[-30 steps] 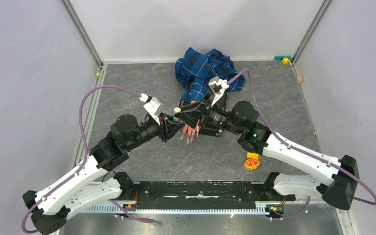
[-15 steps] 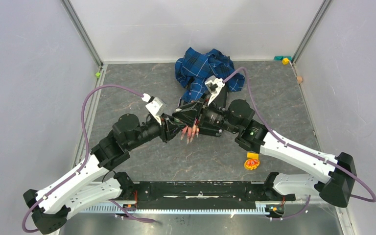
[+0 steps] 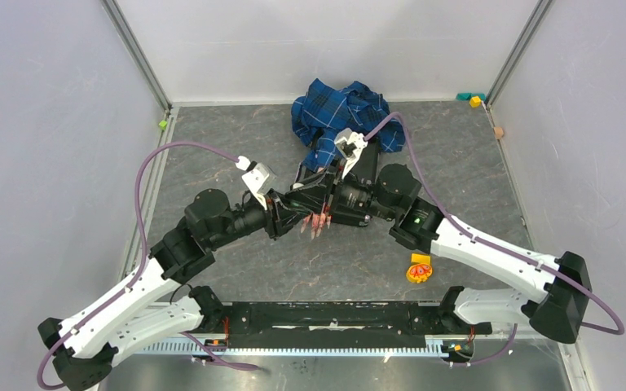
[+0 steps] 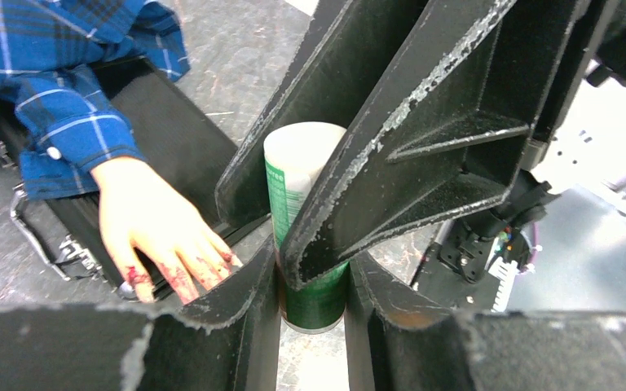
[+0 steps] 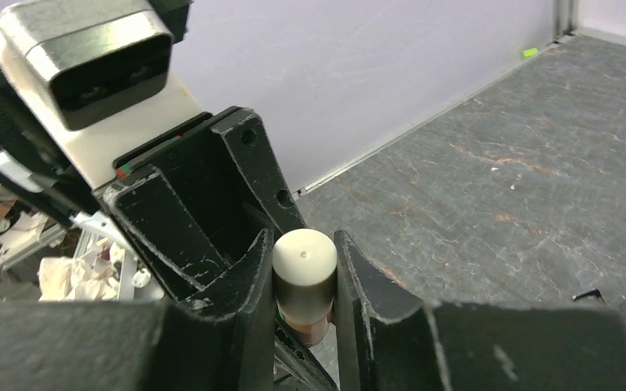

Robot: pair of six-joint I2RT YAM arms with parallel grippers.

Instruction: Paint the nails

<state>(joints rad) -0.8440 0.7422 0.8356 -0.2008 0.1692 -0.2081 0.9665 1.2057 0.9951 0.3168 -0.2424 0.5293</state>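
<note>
Your right claw (image 5: 303, 281) has slid in and now squeezes the white cap (image 5: 301, 244). Your left claw (image 4: 314, 285) squeezes the green bottle (image 4: 297, 175). Looks ready to open; the nails (image 3: 318, 222) wait.

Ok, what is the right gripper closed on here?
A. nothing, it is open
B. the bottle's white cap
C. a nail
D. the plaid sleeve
B: in the right wrist view the right gripper clamps the white cap from both sides, while the left gripper holds the green bottle.
</note>
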